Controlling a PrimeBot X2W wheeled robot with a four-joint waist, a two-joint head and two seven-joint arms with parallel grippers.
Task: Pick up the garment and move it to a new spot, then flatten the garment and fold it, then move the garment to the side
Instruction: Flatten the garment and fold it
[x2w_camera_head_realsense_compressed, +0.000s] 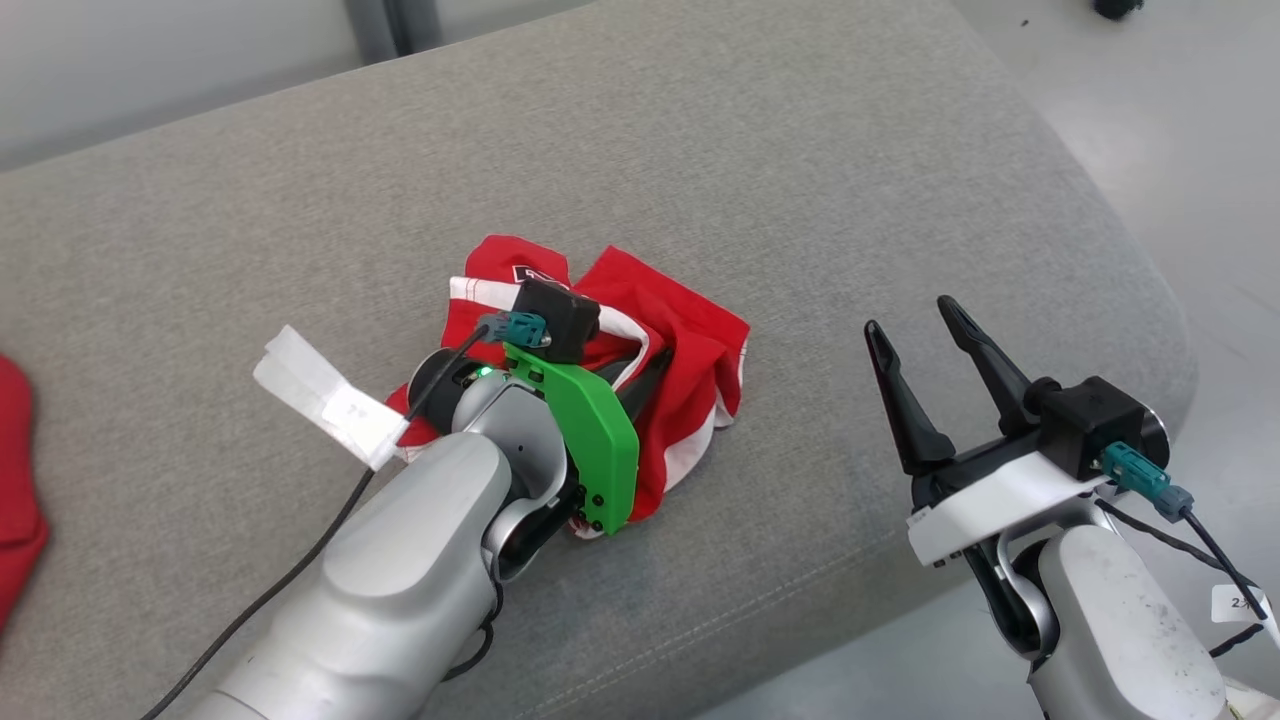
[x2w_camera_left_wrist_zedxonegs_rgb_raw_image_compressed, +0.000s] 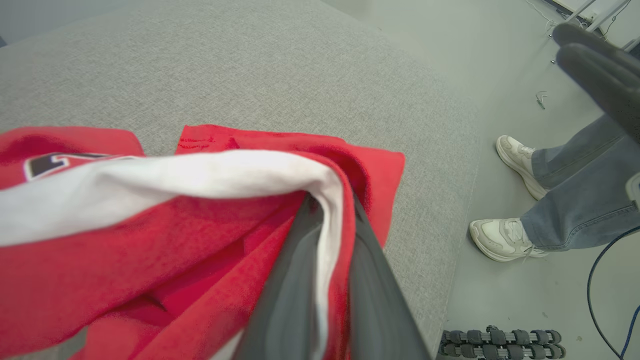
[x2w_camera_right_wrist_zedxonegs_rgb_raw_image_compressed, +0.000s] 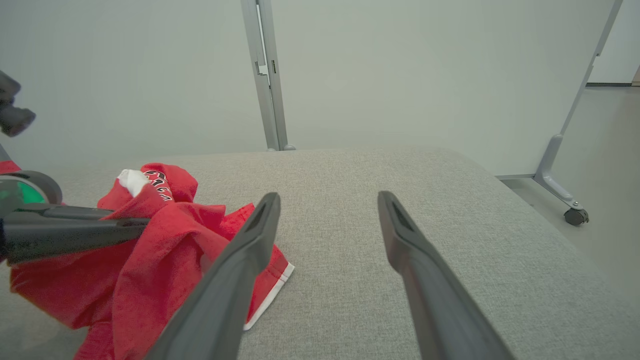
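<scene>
A crumpled red garment (x2w_camera_head_realsense_compressed: 690, 345) with white trim lies bunched in the middle of the grey cushion (x2w_camera_head_realsense_compressed: 700, 160). My left gripper (x2w_camera_head_realsense_compressed: 650, 365) reaches into the heap and is shut on a fold of it. In the left wrist view both dark fingers (x2w_camera_left_wrist_zedxonegs_rgb_raw_image_compressed: 375, 280) pinch the white-trimmed fold of the garment (x2w_camera_left_wrist_zedxonegs_rgb_raw_image_compressed: 150, 235). My right gripper (x2w_camera_head_realsense_compressed: 920, 325) hovers open to the right of the heap, near the cushion's front right edge, with nothing between its fingers. The right wrist view has the garment (x2w_camera_right_wrist_zedxonegs_rgb_raw_image_compressed: 165, 240) at its left, with the left gripper's fingers (x2w_camera_right_wrist_zedxonegs_rgb_raw_image_compressed: 75, 230) clamped into it.
Another red cloth (x2w_camera_head_realsense_compressed: 15, 470) lies at the cushion's far left edge. A person's legs and white shoes (x2w_camera_left_wrist_zedxonegs_rgb_raw_image_compressed: 505, 237) stand on the floor beyond the cushion's right side. A wheeled frame leg (x2w_camera_right_wrist_zedxonegs_rgb_raw_image_compressed: 560, 185) and a post (x2w_camera_right_wrist_zedxonegs_rgb_raw_image_compressed: 267, 75) stand behind the cushion.
</scene>
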